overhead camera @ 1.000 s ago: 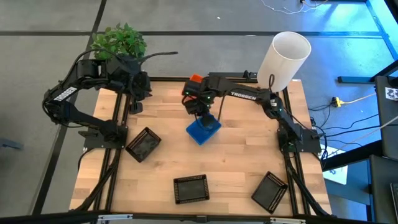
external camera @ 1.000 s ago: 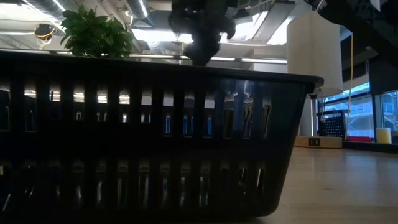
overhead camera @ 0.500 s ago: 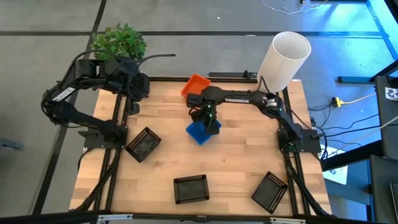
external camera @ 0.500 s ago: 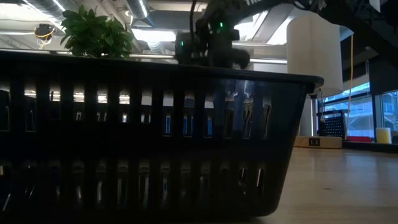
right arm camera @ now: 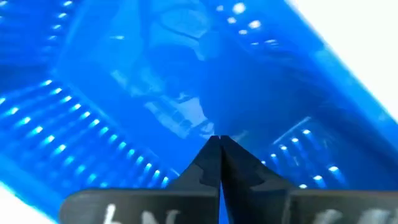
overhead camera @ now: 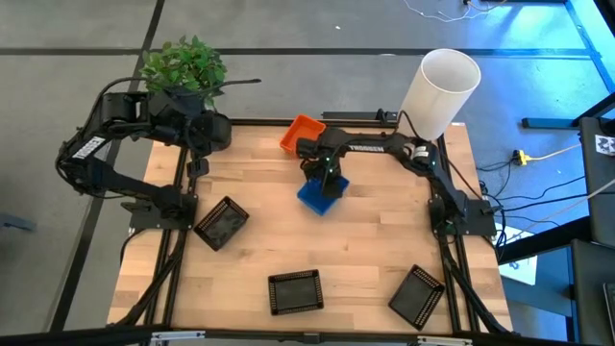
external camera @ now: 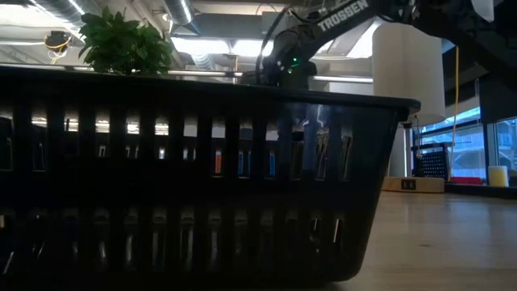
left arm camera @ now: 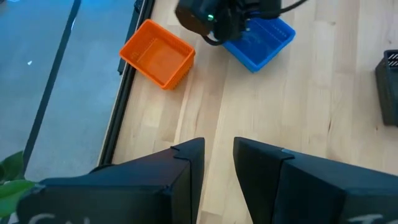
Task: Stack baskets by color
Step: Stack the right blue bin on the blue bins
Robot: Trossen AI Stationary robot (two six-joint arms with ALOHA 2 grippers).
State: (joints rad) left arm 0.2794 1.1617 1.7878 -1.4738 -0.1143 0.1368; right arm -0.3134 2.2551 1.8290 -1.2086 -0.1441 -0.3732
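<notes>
A blue basket (overhead camera: 318,195) is at the middle of the table's far half, with an orange basket (overhead camera: 302,133) just beyond it at the far edge. My right gripper (overhead camera: 327,176) points down over the blue basket's far side, shut on nothing. The blue basket's inside fills the right wrist view (right arm camera: 155,93). My left gripper (left arm camera: 219,148) stands open high over the far left corner (overhead camera: 209,135), touching nothing. Three black baskets lie on the near half: left (overhead camera: 221,223), middle (overhead camera: 295,290) and right (overhead camera: 416,295). My right gripper reaches into the blue basket with its two shut fingers, at the side nearest the orange basket (left arm camera: 239,31). The fingers come from above, pointing down. Whether the basket's bottom touches the table I cannot tell.
A green potted plant (overhead camera: 183,65) stands beyond the far left corner and a tall white cylinder (overhead camera: 437,91) at the far right corner. In the low view the middle black basket (external camera: 194,178) blocks most of the table. Bare wood lies between the blue basket and the black ones.
My right gripper has come down, staying shut, and has turned about its own axis. The blue basket has moved a little toward the far edge and the orange basket, and has turned. The orange basket, half hidden under the arm before, now shows for the most part.
</notes>
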